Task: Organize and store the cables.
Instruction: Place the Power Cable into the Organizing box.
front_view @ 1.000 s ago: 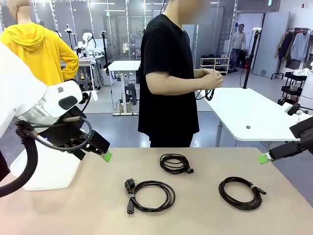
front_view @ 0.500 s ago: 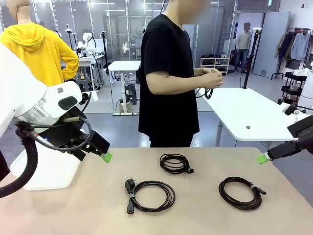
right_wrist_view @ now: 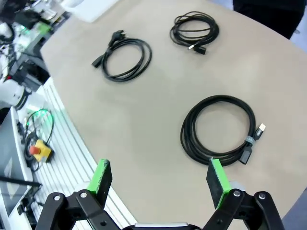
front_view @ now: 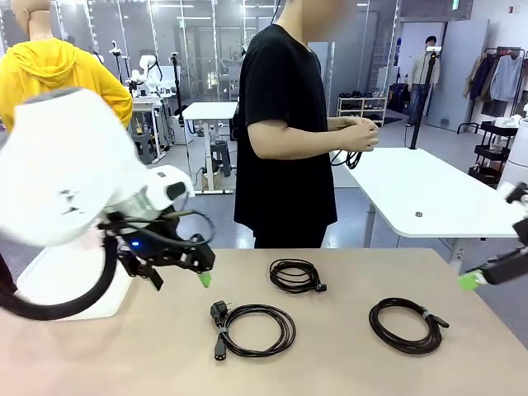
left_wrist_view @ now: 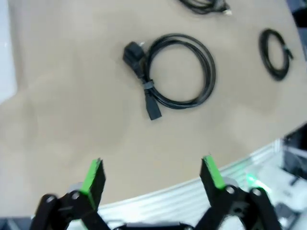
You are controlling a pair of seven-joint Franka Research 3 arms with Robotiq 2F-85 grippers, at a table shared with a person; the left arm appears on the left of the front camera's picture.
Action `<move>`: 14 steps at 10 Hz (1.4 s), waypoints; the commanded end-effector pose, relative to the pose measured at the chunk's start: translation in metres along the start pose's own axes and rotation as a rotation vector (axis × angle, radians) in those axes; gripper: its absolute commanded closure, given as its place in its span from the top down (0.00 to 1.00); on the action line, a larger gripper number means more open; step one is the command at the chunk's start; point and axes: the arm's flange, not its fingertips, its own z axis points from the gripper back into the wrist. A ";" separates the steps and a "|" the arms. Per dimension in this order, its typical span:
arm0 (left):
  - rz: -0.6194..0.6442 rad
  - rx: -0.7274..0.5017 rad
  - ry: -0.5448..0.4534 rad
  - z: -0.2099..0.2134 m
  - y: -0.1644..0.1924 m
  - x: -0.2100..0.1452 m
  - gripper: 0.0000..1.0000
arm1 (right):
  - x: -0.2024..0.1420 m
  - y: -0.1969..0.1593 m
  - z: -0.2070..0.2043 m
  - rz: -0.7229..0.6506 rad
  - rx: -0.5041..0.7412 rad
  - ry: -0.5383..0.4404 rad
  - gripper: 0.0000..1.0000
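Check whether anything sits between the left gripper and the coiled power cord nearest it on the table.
Nothing visible does. The open left gripper faces the power cord across bare table.

No text, brand or number can be read in any view. A green sign (front_view: 454,4) at the front view's top edge perhaps carries lettering, too small to tell.
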 end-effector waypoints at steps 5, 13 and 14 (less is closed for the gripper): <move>0.190 0.073 0.261 -0.084 -0.050 0.067 1.00 | -0.074 -0.004 0.024 0.101 0.031 -0.094 1.00; 0.196 0.131 0.231 -0.174 -0.033 0.056 1.00 | -0.063 -0.018 0.044 0.092 0.037 -0.085 1.00; 0.207 0.127 0.226 -0.179 -0.028 0.058 1.00 | -0.063 -0.018 0.044 0.092 0.037 -0.085 1.00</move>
